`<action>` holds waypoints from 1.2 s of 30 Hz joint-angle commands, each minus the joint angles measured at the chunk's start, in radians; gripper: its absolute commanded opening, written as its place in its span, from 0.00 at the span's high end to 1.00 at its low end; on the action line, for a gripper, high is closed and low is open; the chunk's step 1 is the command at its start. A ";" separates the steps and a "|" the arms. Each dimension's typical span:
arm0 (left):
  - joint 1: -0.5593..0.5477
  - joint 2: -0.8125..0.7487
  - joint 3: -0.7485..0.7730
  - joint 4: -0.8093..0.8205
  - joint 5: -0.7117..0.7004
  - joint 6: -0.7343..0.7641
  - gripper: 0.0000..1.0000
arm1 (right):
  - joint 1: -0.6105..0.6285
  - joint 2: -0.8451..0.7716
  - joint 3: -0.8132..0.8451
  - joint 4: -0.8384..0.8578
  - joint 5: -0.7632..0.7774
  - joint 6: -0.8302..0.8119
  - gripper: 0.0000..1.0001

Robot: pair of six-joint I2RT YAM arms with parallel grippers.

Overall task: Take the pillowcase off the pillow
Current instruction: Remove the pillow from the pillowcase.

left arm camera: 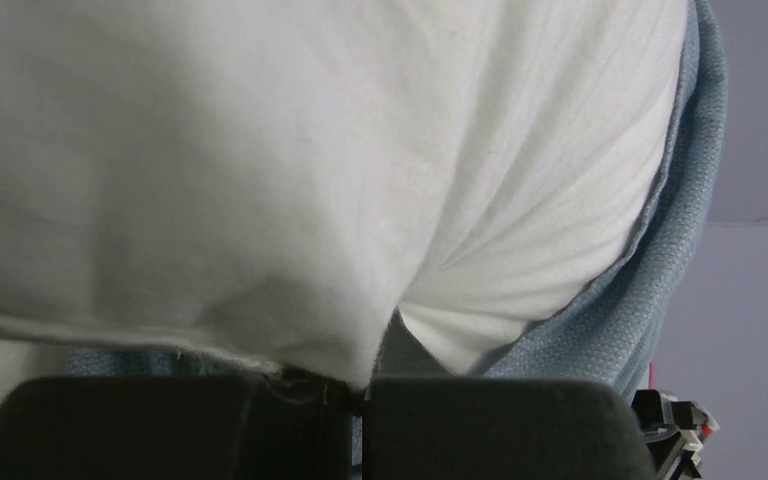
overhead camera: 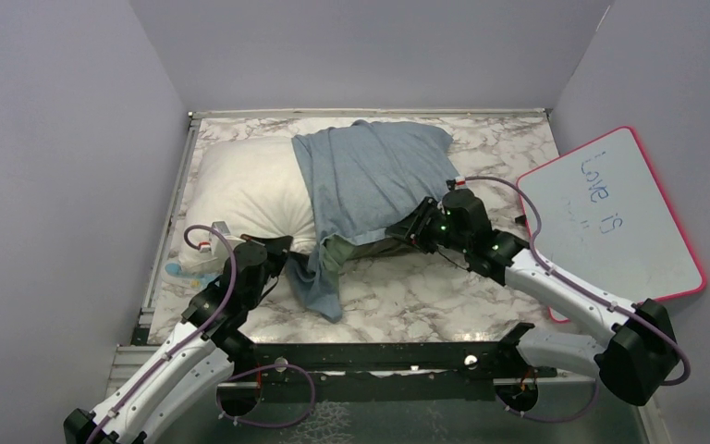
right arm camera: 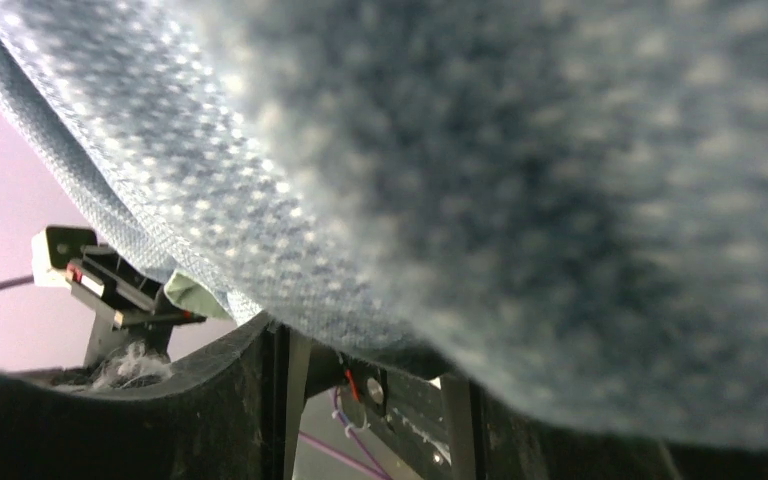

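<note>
The white pillow (overhead camera: 250,190) lies across the back of the marble table, its left half bare. The grey-blue pillowcase (overhead camera: 379,171) covers its right half, and a loose flap trails toward the near edge. My left gripper (overhead camera: 282,248) sits at the pillow's near edge. In the left wrist view its jaws (left arm camera: 360,395) are shut on a pinch of white pillow (left arm camera: 310,150) cloth, with the pillowcase (left arm camera: 650,290) to the right. My right gripper (overhead camera: 407,231) is at the pillowcase's near hem. In the right wrist view it (right arm camera: 380,370) stands open, with the pillowcase (right arm camera: 510,180) draped over its tips.
A pink-rimmed whiteboard (overhead camera: 615,217) with blue writing leans at the right side of the table (overhead camera: 425,296). A small white and blue object (overhead camera: 199,254) lies by the left edge, next to my left arm. Grey walls close in the back and both sides.
</note>
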 commanded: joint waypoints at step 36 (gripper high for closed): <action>0.004 -0.005 -0.006 0.083 0.002 0.003 1.00 | -0.136 -0.268 -0.058 -0.075 -0.123 -0.053 0.00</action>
